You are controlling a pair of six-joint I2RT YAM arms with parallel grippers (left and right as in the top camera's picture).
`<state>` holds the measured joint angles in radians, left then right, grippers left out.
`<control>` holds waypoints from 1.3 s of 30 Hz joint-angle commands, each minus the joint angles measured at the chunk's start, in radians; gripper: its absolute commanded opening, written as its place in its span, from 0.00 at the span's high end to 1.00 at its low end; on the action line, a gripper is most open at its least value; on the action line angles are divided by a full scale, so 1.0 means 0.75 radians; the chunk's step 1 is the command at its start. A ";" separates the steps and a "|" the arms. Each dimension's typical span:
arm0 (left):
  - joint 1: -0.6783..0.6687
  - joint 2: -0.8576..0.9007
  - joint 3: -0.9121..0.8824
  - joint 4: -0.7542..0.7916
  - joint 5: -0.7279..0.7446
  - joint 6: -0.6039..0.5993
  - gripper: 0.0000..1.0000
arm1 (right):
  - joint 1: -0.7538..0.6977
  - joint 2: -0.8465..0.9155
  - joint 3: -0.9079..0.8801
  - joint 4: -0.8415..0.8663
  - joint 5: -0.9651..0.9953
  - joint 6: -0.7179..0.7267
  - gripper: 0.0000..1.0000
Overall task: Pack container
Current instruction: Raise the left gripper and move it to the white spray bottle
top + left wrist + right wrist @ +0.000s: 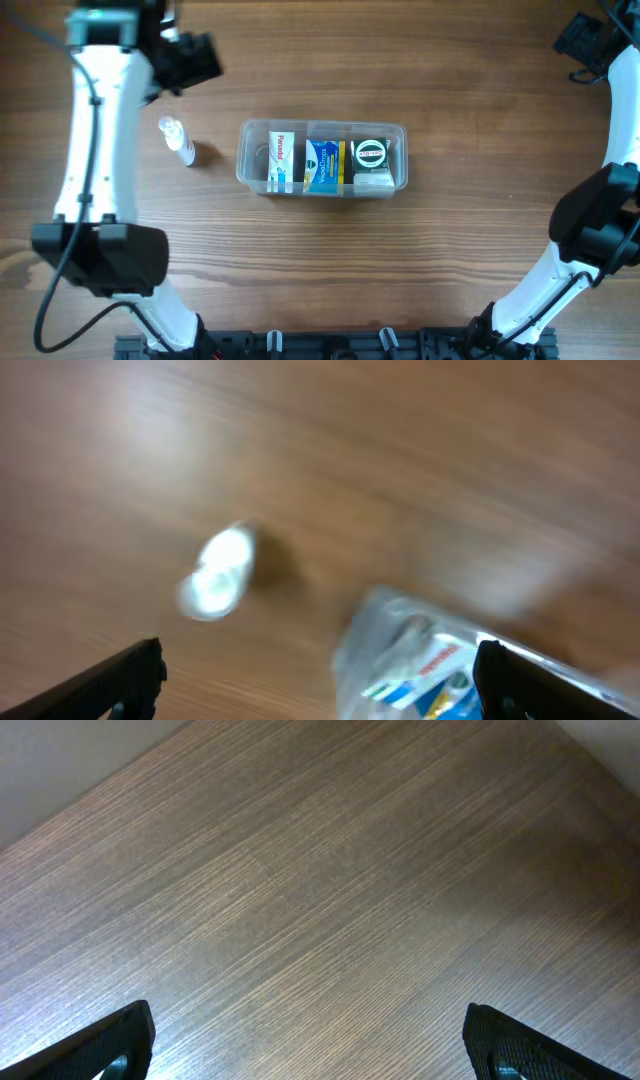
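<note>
Rather blurry container [405, 655] & spray btl [215, 585].

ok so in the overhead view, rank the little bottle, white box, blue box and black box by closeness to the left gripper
1. little bottle, outside the tub, on the left gripper side
2. white box, tub end nearest the bottle
3. blue box, middle
4. black box, far end

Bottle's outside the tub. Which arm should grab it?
Left. The small clear bottle sits left of the container, near the left gripper, jaws open, and shows in its wrist view. The right gripper is far right, jaws open, seeing only table.
</note>
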<state>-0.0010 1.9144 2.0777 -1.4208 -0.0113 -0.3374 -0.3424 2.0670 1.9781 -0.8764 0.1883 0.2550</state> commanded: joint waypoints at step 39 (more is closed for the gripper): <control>0.117 0.370 -0.190 -0.093 -0.045 0.375 0.01 | 0.004 0.006 0.013 0.002 0.018 -0.022 0.00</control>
<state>0.0860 2.1757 1.9686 -1.5047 -0.0593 -0.0784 -0.3424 2.0670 1.9781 -0.8764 0.1883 0.2550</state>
